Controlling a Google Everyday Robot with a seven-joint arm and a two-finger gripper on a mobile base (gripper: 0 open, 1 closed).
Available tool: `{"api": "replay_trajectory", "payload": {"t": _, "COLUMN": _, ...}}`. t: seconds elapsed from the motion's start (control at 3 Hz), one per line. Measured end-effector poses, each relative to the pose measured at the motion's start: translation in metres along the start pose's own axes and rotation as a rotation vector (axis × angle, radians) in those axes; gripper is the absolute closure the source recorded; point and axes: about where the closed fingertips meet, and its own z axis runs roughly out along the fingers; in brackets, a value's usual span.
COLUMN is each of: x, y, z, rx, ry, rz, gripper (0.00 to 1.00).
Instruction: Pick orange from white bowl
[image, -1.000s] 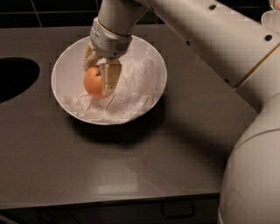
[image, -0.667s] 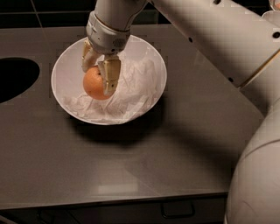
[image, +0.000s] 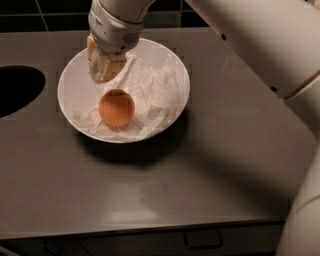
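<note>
The orange (image: 116, 107) lies free on crumpled white paper in the white bowl (image: 172, 70), a little left of the bowl's middle. The bowl stands on a grey counter, back left. My gripper (image: 103, 67) hangs over the bowl's back left part, just above and behind the orange, not touching it. Its cream fingers (image: 113, 66) stand together with nothing between them. My white arm (image: 250, 40) reaches in from the upper right.
A dark oval opening (image: 15, 90) sits in the grey counter (image: 200, 170) at the left edge. The counter's front edge runs along the bottom, with a drawer handle (image: 202, 241) below it. My arm's body fills the right side.
The gripper was around the orange in the bowl; it has since risen and moved back, and the orange has stayed in the bowl, out of the fingers.
</note>
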Motion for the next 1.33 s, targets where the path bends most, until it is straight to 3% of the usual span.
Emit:
{"api": "replay_trajectory", "payload": {"t": 0.33, "x": -0.0085, "y": -0.0026, "z": -0.0090, "rx": 0.018, "ry": 0.007, "rz": -0.020, "gripper": 1.00}}
{"api": "replay_trajectory", "payload": {"t": 0.67, "x": -0.0086, "y": -0.0026, "z": -0.0089, "rx": 0.018, "ry": 0.006, "rz": -0.020, "gripper": 0.82}}
{"api": "replay_trajectory", "payload": {"t": 1.33, "x": -0.0086, "y": -0.0022, "z": -0.0083, "rx": 0.016, "ry": 0.011, "rz": -0.017, "gripper": 0.35}}
